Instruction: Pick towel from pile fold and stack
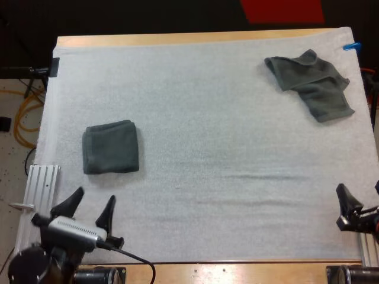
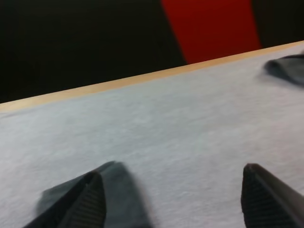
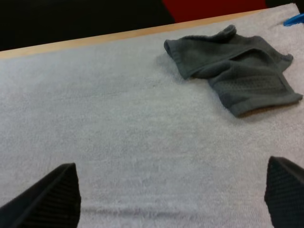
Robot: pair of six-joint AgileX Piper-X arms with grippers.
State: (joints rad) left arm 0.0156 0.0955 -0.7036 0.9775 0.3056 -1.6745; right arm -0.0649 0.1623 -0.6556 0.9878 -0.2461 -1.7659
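Observation:
A folded dark grey-green towel (image 1: 111, 147) lies flat on the left part of the white mat (image 1: 201, 154). A crumpled towel (image 1: 312, 83) of the same colour sits at the far right of the mat. My left gripper (image 1: 90, 207) hovers at the near left edge, just short of the folded towel (image 2: 121, 194), its fingers (image 2: 85, 202) apart with nothing between them. My right gripper (image 1: 355, 204) hovers at the near right edge, its fingers (image 3: 50, 197) spread wide and empty, facing the crumpled towel (image 3: 235, 66) far across the mat.
A ribbed metal rail (image 1: 40, 189) lies along the mat's left edge beside my left arm. The wooden table edge (image 1: 195, 38) runs along the far side. Bare mat stretches between the two towels.

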